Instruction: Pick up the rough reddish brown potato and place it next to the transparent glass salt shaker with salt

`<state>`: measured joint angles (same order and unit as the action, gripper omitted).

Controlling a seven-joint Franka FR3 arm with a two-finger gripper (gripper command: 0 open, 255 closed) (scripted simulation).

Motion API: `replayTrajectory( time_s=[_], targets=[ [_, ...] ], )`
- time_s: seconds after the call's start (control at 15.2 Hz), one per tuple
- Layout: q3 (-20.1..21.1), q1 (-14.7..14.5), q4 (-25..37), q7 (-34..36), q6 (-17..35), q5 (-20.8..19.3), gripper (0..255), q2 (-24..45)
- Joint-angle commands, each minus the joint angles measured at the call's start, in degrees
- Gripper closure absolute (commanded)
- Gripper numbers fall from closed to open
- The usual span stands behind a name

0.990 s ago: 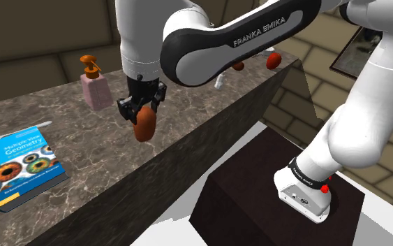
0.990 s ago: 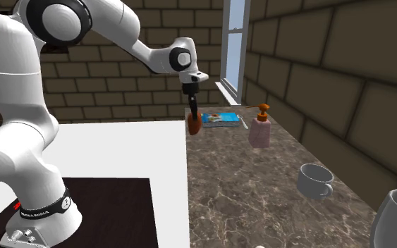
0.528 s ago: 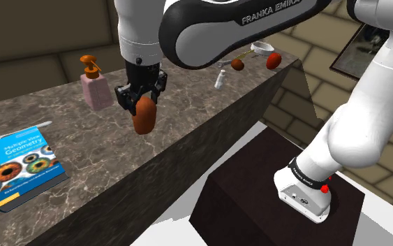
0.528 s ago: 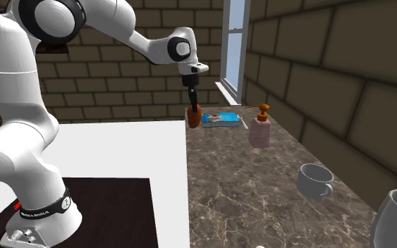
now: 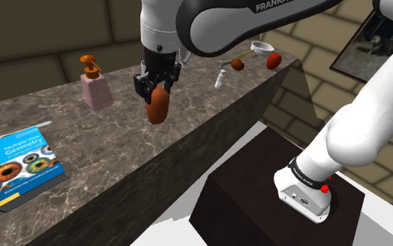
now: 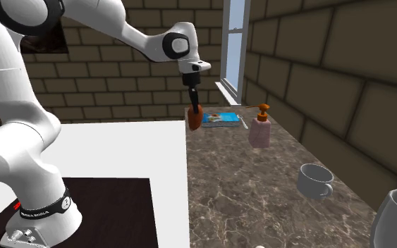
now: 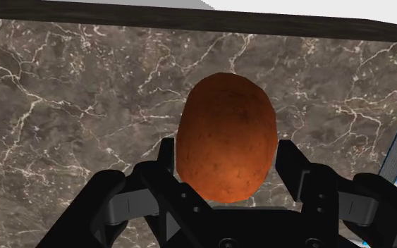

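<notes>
My gripper (image 5: 157,93) is shut on a rough reddish brown potato (image 5: 158,107), which hangs from the fingers above the dark marble counter (image 5: 83,150) near its front edge. In the wrist view the potato (image 7: 225,137) sits clasped between both black fingers (image 7: 290,160), with veined marble below. The second exterior view shows the gripper (image 6: 192,110) carrying the potato (image 6: 194,120) over the counter's edge. A small transparent salt shaker (image 5: 219,80) stands farther along the counter, toward the shoulder view's right, well apart from the potato.
A pink soap dispenser (image 5: 95,88) stands left of the gripper in the shoulder view. A blue geometry book (image 5: 21,165) lies at the shoulder view's left. Two reddish items (image 5: 273,61) and a white ring-like piece (image 5: 261,47) lie beyond the shaker. A grey mug (image 6: 314,181) sits nearer the second exterior camera.
The gripper has carried the potato up a little and toward the shoulder view's right, closer to the salt shaker. The fingers have stayed shut on it.
</notes>
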<state>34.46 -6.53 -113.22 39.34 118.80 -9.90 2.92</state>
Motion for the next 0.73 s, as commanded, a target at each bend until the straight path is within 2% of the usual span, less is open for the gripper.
replayTrajectory(
  time_s=[0.0, 0.33, 0.66],
  targets=[
    [-1.19, 1.71, -3.10, -3.79, 0.98, 2.22, 255, -3.17],
    [-5.23, 4.74, -9.77, -12.71, 3.10, 6.29, 255, -9.49],
    [-9.96, 7.17, -14.75, -21.19, 4.49, 8.67, 255, -14.03]
  ],
)
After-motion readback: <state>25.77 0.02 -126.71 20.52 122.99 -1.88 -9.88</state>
